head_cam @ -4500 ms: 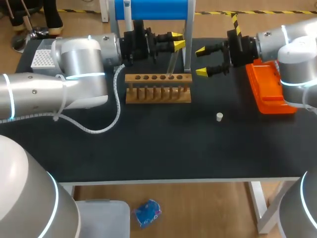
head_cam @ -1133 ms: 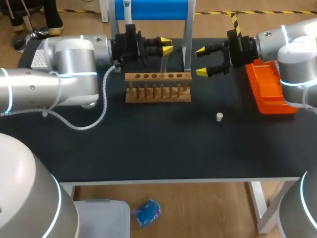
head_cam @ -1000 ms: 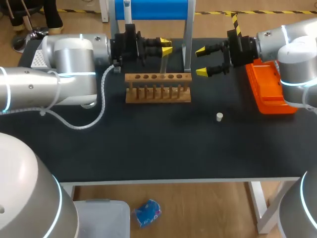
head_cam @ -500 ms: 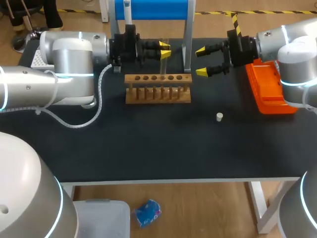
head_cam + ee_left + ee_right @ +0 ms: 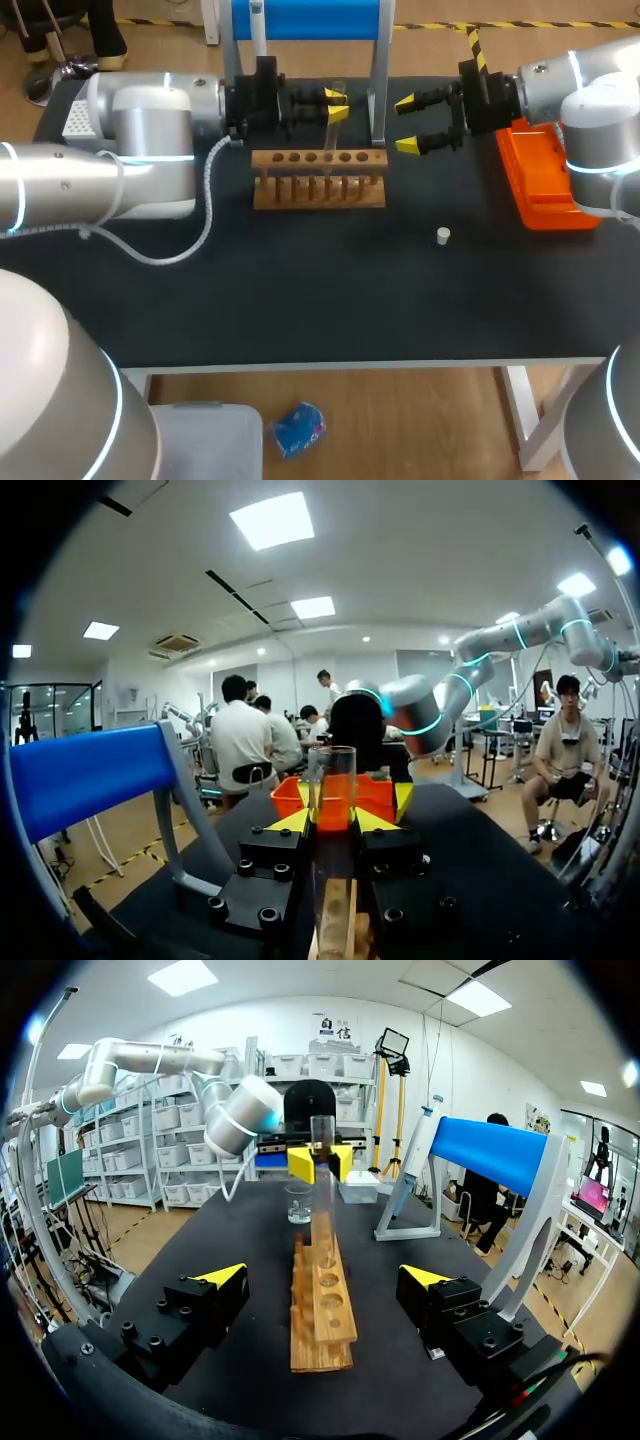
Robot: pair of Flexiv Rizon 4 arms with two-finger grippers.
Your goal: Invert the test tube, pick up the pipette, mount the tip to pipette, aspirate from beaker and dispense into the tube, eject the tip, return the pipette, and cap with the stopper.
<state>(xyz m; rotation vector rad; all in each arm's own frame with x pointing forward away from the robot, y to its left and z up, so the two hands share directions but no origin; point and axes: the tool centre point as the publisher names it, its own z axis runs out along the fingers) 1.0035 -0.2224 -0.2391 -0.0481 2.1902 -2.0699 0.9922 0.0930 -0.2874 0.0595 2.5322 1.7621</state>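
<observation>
My left gripper (image 5: 335, 104) is shut on a clear test tube (image 5: 329, 125), held upright over the wooden rack (image 5: 318, 178). The tube's open rim points up and its lower end hangs at the rack's row of holes. In the left wrist view the tube (image 5: 332, 780) stands between the yellow fingertips of the left gripper (image 5: 332, 821). My right gripper (image 5: 406, 124) stands open to the right of the rack, with nothing in it. In the right wrist view the right gripper (image 5: 325, 1277) faces the rack (image 5: 321, 1305) end on, with the tube (image 5: 322, 1185) beyond. The pipette (image 5: 415, 1165) hangs on the blue stand (image 5: 495, 1153). A beaker (image 5: 298, 1203) stands to the left of the rack.
A small white stopper (image 5: 443, 236) lies on the black table (image 5: 320, 290), in front of the rack to the right. An orange tray (image 5: 540, 180) sits under my right arm. A white tip box (image 5: 85, 118) is at the far left.
The left gripper lowered the tube above the rack and carried it a little left. Over the last second the wrist turned and dipped a little, and the tube's rim now shows above the fingers. The right arm kept still.
</observation>
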